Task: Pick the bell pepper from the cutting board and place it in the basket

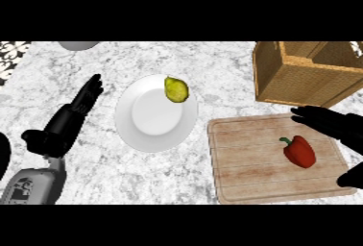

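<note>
A red bell pepper (300, 151) with a green stem lies on the wooden cutting board (248, 168) at the lower right. The woven basket (297, 81) stands at the upper right, just behind the board. My right hand (333, 125) is open over the board's far right corner, its fingers stretched out above and to the right of the pepper, not touching it; its thumb shows at the right edge. My left hand (67, 122) rests open at the left with its fingers pointing away.
A white plate (152, 120) sits in the middle of the marble counter with a yellow-green fruit (175, 90) on its far rim. A grey round object (78, 45) shows at the top left edge.
</note>
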Robot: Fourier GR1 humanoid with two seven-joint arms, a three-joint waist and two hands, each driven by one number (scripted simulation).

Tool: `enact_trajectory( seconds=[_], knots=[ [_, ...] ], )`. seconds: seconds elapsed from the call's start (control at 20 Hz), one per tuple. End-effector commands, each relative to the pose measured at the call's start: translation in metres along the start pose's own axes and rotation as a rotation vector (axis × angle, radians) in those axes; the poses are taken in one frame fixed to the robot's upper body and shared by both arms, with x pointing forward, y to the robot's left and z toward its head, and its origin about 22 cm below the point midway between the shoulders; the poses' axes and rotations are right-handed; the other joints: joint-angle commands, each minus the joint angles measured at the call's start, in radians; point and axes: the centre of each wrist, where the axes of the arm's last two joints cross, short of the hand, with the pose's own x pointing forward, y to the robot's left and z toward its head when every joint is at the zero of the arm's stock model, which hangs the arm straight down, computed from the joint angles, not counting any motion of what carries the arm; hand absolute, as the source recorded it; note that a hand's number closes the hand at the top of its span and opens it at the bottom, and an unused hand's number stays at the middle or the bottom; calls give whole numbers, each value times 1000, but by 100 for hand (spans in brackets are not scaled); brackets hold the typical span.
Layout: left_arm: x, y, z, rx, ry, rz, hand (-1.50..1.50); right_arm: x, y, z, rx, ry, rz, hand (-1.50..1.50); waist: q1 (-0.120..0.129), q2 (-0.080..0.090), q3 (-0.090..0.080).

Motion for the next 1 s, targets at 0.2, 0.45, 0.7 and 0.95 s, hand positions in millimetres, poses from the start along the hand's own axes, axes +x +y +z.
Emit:
enact_trajectory(
  seconds=[0.2, 0.45, 0.7, 0.95],
  knots=[
    [11, -9, 11, -5, 2, 7, 0, 10, 3, -16, 53, 0, 18, -150, 4, -1, 0],
    [-6, 5, 7, -4, -11, -9, 0, -8, 24, -35, 44, 24, 20, -150, 5, 1, 0],
    [8, -3, 0, 14, -11, -19, 0, -3, 45, -45, 67, 56, 52, -150, 3, 1, 0],
    [-1, 4, 6, -4, 1, -8, 0, -20, 66, -55, 110, 63, 44, -150, 6, 2, 1]
  ],
)
